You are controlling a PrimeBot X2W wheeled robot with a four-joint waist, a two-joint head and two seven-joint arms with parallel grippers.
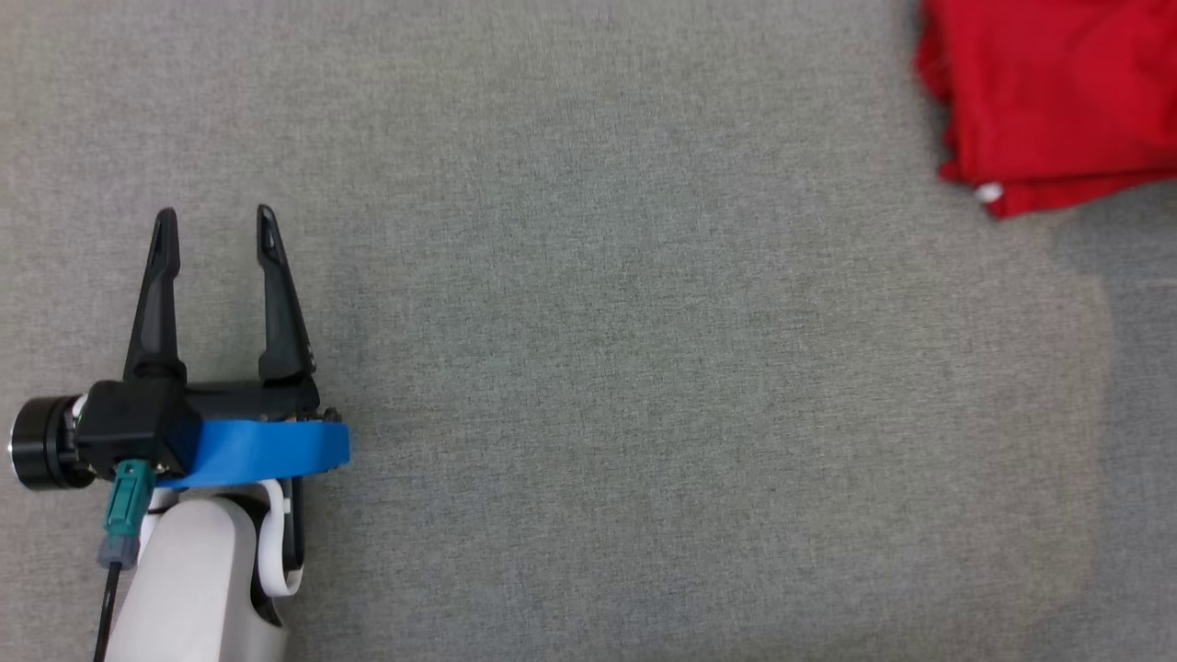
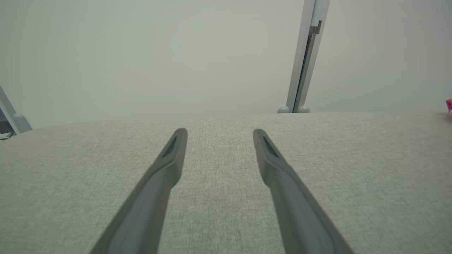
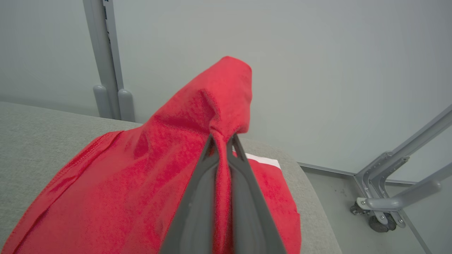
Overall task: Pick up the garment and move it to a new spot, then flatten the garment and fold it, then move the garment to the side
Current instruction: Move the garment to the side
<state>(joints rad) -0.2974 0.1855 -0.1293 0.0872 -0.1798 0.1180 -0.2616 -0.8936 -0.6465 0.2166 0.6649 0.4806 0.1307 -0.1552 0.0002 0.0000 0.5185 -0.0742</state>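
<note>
The garment [image 1: 1057, 92] is red cloth, folded in layers, at the head view's top right corner on the grey fabric table [image 1: 598, 368]. In the right wrist view my right gripper [image 3: 222, 139] is shut on a pinched fold of the garment [image 3: 159, 176], which rises in a peak above the fingertips while the rest drapes down to the table. A sliver of red garment [image 2: 449, 106] shows at the left wrist view's right edge. My left gripper [image 1: 216, 221] stands open at the lower left, far from the cloth, with nothing between its fingers [image 2: 169, 158].
The table's far right corner [image 3: 310, 197] drops to a grey floor with a wheeled metal frame [image 3: 388, 208]. A grey upright post [image 2: 303, 56] stands behind the table's far edge. A white tag [image 1: 988, 193] sits at the garment's lower corner.
</note>
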